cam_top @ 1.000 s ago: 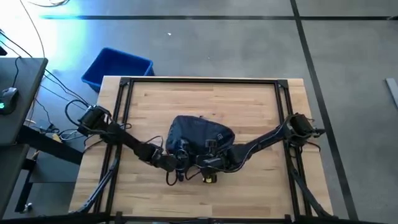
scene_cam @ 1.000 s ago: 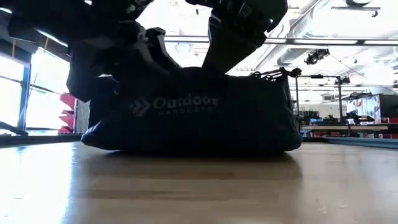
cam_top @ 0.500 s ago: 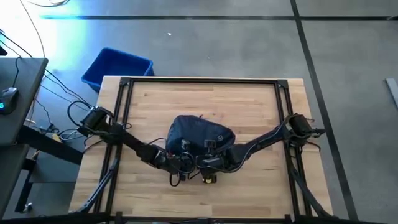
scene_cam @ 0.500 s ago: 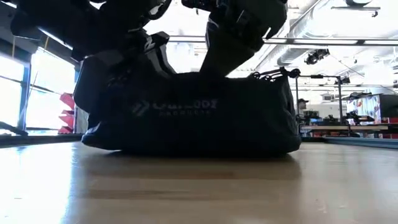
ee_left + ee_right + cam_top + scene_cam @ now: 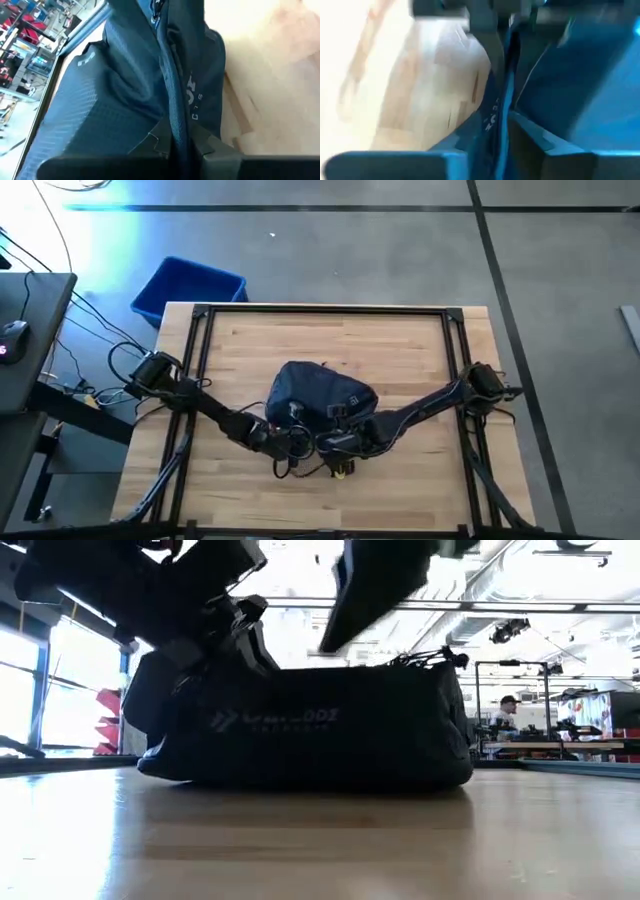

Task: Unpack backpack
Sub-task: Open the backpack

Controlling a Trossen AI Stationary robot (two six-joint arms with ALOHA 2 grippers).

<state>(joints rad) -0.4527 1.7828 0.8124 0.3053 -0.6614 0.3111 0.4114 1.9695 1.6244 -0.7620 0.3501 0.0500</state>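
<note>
The backpack (image 5: 320,395) is pinched at its near edge by the left end effector (image 5: 287,442) alone; opening it comes next.

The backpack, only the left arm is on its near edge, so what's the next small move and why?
Probably grip the edge with the right end effector too, to spread the opening. The backpack lies flat on the table, nothing unpacked beside it. The left end effector is shut on a fabric fold at its edge, and the right end effector is close by but clear of it, so only the left grips it.
</note>
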